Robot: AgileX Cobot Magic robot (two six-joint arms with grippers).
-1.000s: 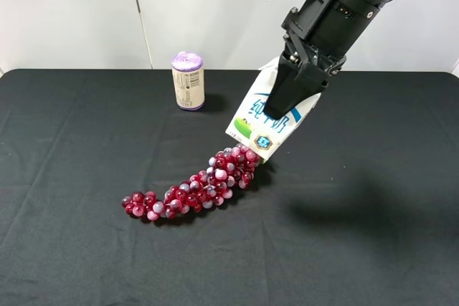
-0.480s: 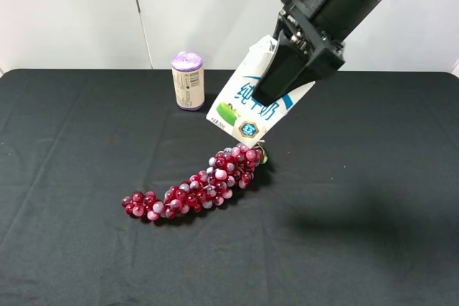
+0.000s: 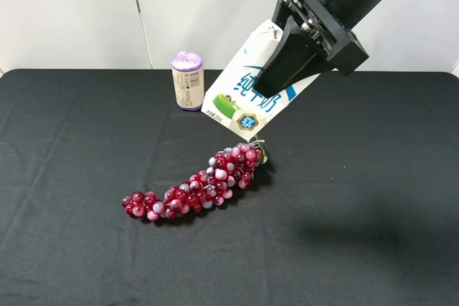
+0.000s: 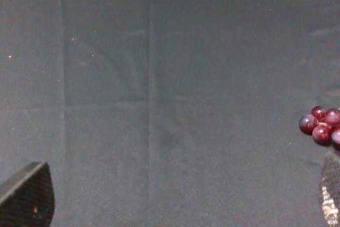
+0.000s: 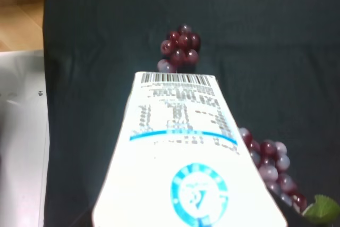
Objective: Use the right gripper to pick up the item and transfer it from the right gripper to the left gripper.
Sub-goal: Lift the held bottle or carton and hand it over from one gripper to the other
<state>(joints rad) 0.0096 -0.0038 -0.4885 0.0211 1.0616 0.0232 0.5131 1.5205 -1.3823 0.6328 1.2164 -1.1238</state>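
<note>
Now the small white rectangular drink carton with blue and green print [image 3: 244, 98] hangs tilted just above the stem end of the red grape bunch [image 3: 197, 193], apparently clear of it; the black two-fingered right gripper [image 3: 276, 80] clamps its upper part; the black left gripper [image 4: 178, 203] hovers near the bunch's other end, spread wide and empty; a purple-topped cylindrical can [image 3: 188, 80] stands behind the bunch.

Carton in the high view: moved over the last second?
Yes: the carton rose away from the grape bunch and shifted left toward the purple-topped can.
</note>
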